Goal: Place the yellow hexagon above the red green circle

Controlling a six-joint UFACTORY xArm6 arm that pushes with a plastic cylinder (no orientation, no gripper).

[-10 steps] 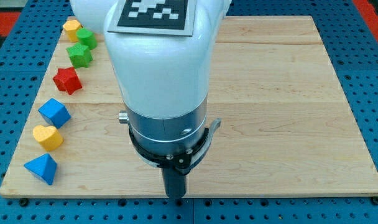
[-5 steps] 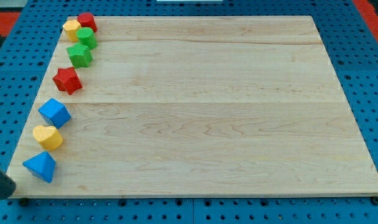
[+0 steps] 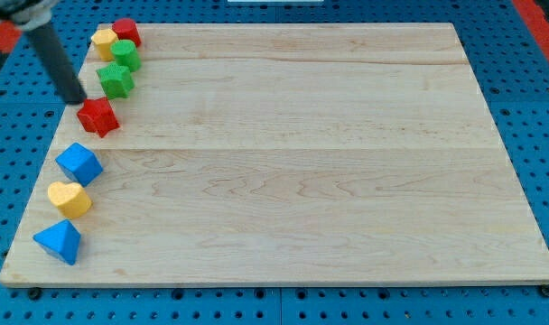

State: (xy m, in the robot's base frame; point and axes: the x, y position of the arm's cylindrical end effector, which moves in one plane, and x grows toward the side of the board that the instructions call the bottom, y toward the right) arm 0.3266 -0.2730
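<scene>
Kept my tip [image 3: 78, 99] low on the desk [image 3: 302, 181], just beside the red star [image 3: 98, 116], at that star's upper side toward the view's left. Could not tell whether tip and star touched; saw them very close at least. Leaned the dark rod up and away from the red star toward the view's top left corner, out past the desk's edge. Could not tell any claw state, spread or pinching: only a plain rod ending in my tip.

Found the yellow hexagon [image 3: 104, 41] well above the red star, near the desk's top left corner. Sat pressed against the red circle [image 3: 125, 32], itself a little higher and further to the view's right from the star. Sat likewise against the green circle [image 3: 125, 54], tucked just under the red circle and between it and the star. Placed thus, lay at the view's left of both circles rather than over them.

Spotted the green star [image 3: 116, 79] directly above the red star, slightly to the view's right, near it yet apart, and just under the green circle.

Below the red star, down the desk's left edge: first a blue block [image 3: 79, 163], angular, shape unclear; then a yellow heart [image 3: 69, 199]; lowest of all a blue triangle [image 3: 60, 242]. Stood each close to its neighbour.
</scene>
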